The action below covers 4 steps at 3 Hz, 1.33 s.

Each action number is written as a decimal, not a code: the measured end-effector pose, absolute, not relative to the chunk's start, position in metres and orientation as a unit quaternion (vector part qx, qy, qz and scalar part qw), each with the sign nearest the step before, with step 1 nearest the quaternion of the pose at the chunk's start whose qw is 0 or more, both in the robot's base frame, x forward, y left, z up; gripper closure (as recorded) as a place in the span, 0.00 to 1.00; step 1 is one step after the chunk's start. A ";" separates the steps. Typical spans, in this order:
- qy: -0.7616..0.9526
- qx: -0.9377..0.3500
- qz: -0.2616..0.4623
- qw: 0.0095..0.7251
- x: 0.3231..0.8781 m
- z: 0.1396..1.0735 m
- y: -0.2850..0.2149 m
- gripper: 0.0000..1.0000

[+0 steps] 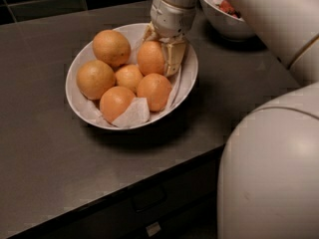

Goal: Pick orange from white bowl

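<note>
On the dark countertop (45,158), the gripper (160,59) reaches into the white bowl (188,81), fingers (173,59) clasping the orange (149,58).

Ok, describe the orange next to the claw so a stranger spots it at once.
Find the wide white bowl on the dark counter. The orange lies at its far right side, right beside the claw. It is redder than the paler fruits left of it.

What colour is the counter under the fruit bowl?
Dark grey, in the camera view; the tool is at the bowl's far side beside an orange.
</note>
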<state>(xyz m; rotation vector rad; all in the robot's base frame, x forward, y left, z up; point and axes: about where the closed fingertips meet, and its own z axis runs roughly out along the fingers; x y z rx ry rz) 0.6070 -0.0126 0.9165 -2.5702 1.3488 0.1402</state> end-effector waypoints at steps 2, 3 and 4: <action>0.467 -0.871 0.019 0.150 0.606 0.936 -0.006 1.00; 0.464 -0.870 -0.010 0.168 0.595 0.960 -0.003 1.00; 0.462 -0.867 -0.040 0.183 0.584 0.982 0.000 1.00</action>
